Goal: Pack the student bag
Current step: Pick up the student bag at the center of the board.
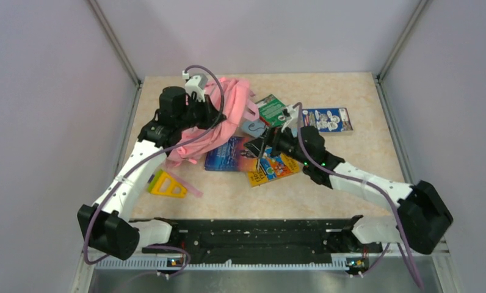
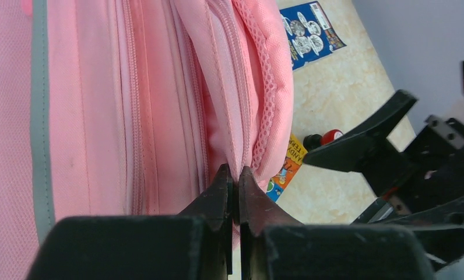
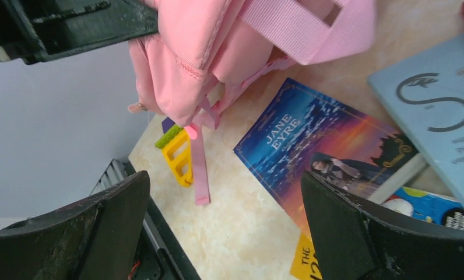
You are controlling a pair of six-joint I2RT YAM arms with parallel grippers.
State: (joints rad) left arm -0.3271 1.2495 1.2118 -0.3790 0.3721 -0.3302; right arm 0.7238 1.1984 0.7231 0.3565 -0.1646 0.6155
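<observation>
While left jaws pinch the soft pink fabric backpack (image 2: 90,116) at its zipper edge, hold it high, then bring spread right jaws to the backpack's edge to grip it.

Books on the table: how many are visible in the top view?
5: Jane Eyre beside the pink bag, an orange-yellow one right of it, a pale blue one behind them, a green one farther back, a blue one far right. More may hide under the bag.
</observation>
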